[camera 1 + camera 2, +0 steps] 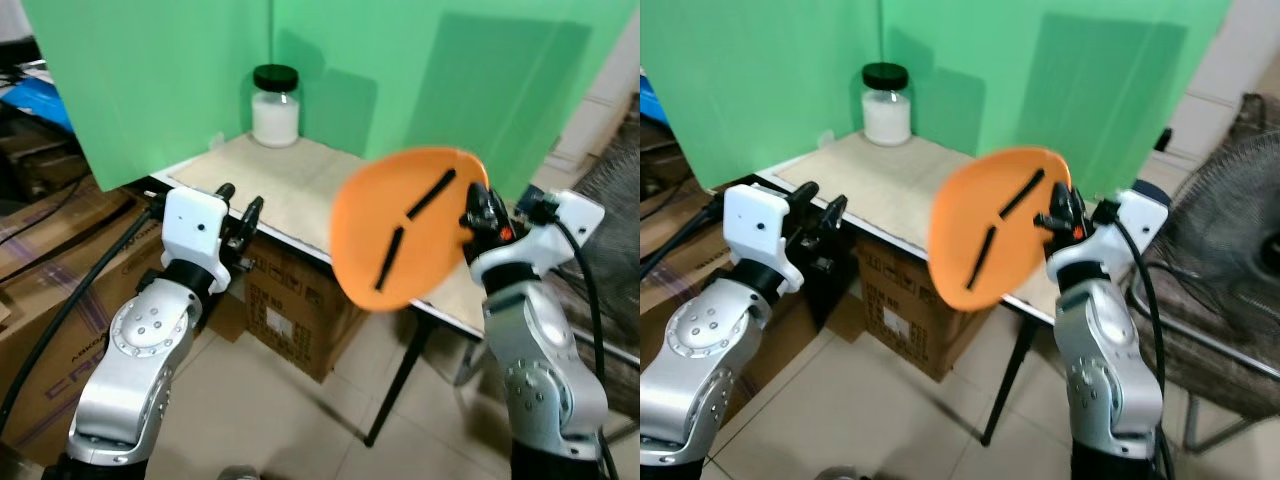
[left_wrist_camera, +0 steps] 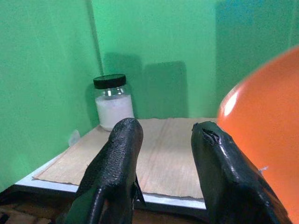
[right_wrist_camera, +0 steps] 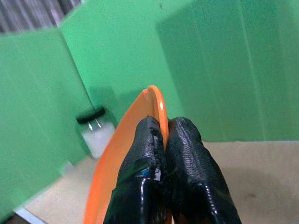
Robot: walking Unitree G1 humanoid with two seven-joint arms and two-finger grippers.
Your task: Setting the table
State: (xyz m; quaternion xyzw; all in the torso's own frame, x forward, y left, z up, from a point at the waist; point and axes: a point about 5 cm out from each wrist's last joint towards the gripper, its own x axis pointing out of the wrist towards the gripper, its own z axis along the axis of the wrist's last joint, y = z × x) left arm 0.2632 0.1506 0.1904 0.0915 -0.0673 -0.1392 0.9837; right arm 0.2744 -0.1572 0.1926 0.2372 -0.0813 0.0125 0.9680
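An orange plate [image 1: 400, 228] hangs on edge in front of the table's near side, tilted, its underside with two black strips facing me. My right gripper [image 1: 470, 215] is shut on the plate's rim [image 3: 156, 116], one finger on each face. My left gripper [image 1: 240, 205] is open and holds nothing, well above the table's near left edge; its fingers [image 2: 117, 163] point across the table [image 1: 290, 190] toward the jar. The plate's rim also shows beside it in the left wrist view [image 2: 261, 135].
A glass jar [image 1: 275, 105] with a black lid and white contents stands at the table's far corner on a beige mat [image 2: 163, 154]. Green screens [image 1: 400, 70] wall the back. Cardboard boxes [image 1: 290, 305] sit under the table. A fan [image 1: 1240, 240] stands at right.
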